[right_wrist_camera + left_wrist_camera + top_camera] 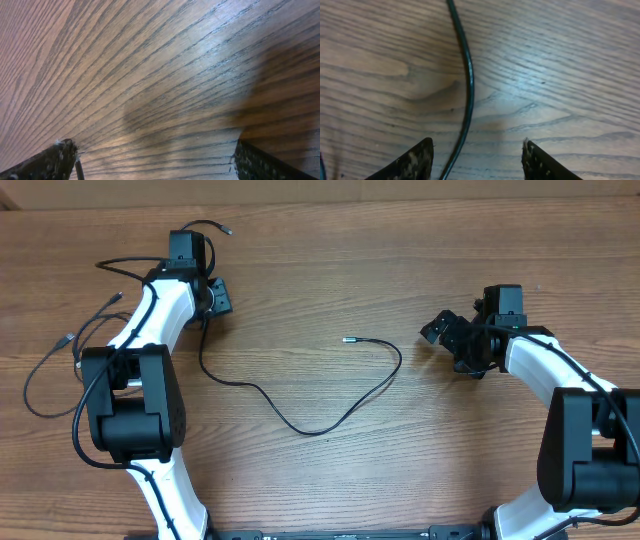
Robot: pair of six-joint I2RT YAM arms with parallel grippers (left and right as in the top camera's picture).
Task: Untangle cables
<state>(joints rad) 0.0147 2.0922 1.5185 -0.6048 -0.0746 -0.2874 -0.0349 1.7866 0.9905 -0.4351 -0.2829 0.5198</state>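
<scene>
Cable (312,434) runs left-right, silver plug (347,338) pointing left; left fingers (412,162) and right fingers (50,160) spread.

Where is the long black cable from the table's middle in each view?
Overhead: cable curves across the centre, starting at the left hand.
Left wrist: cable runs top to bottom, left of centre.
Right wrist: not in it.
Shared landmark: the wooden table.

glossy black cable (468,85), smooth grained wood table (330,270)
</scene>
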